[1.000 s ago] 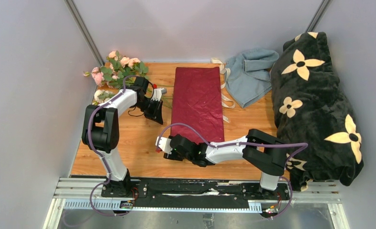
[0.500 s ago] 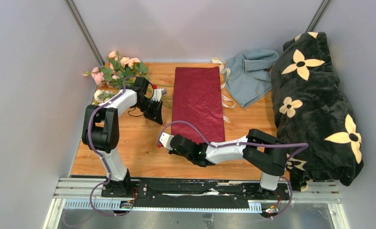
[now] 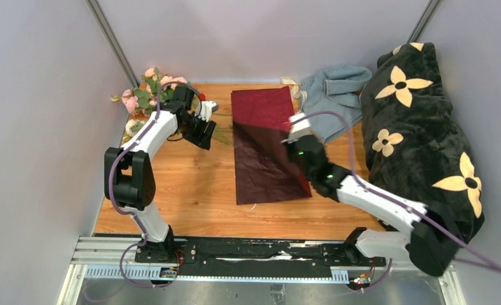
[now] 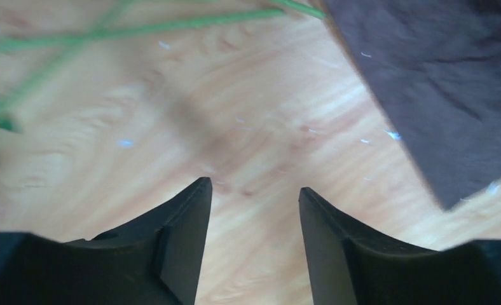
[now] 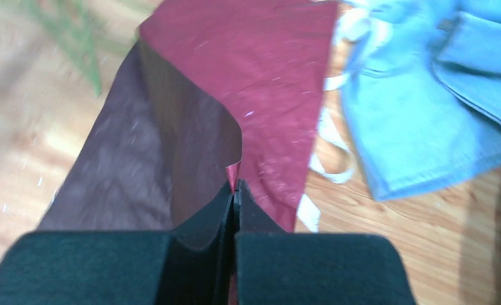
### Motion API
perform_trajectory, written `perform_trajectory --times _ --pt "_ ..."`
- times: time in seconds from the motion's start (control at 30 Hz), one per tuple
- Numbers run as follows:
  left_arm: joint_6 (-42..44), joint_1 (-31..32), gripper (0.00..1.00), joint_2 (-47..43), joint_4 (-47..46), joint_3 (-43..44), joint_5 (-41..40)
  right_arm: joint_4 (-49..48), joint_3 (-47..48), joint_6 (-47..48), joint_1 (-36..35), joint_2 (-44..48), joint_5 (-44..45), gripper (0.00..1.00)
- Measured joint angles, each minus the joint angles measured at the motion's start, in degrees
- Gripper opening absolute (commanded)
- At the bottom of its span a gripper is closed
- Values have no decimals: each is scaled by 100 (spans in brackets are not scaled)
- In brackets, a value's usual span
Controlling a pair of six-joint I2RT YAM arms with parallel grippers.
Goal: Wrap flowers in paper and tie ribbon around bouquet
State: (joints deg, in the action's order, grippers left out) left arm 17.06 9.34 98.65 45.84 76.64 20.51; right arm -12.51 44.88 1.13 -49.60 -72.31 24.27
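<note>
Furthest left, the flowers (image 3: 154, 89) are seen lying at the far left corner of the worktop (image 3: 191, 184), their pink and cream heads against the wall and their green stems (image 4: 140, 28) directed towards the middle. Just beside those stems the left claw (image 4: 254, 187) is held low over the bare wood. Its fingers are spread, and nothing is caught between them. In the left wrist view, a dark corner of the paper (image 3: 260, 108) can be seen to the right of the fingers, apart from them.

In the middle, the paper is laid lengthwise on the worktop. Its far part is shown red side up, while the nearer part is turned over along a slanting fold, so that a darker underside is presented. The sheet's edge is pinched by the right claw (image 5: 234, 185), whose fingers are pressed together on it at the paper's right side.

Further right, the ribbon (image 5: 308, 213) is seen looped on the wood just beside the paper's right edge, partly against a grey-blue cloth (image 3: 334, 101). At the far right, a black blanket with cream flowers (image 3: 419, 127) is heaped.
</note>
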Motion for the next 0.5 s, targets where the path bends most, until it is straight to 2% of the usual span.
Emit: perform_trajectory --times 0.1,0.2,0.37,0.5 --pt "177 0 75 186 46 595 -533 -26 -483 -492 1010 992 -291 0" --pt "254 26 77 688 55 1381 -986 57 -909 -887 1849 1528 -649 0" --pt "142 109 70 2151 2 3274 -1751 319 -1121 -1305 2964 1735 -1231 0" --pt "144 221 66 3320 -76 4638 -2559 407 -1097 -1397 3279 1670 -1587 0"
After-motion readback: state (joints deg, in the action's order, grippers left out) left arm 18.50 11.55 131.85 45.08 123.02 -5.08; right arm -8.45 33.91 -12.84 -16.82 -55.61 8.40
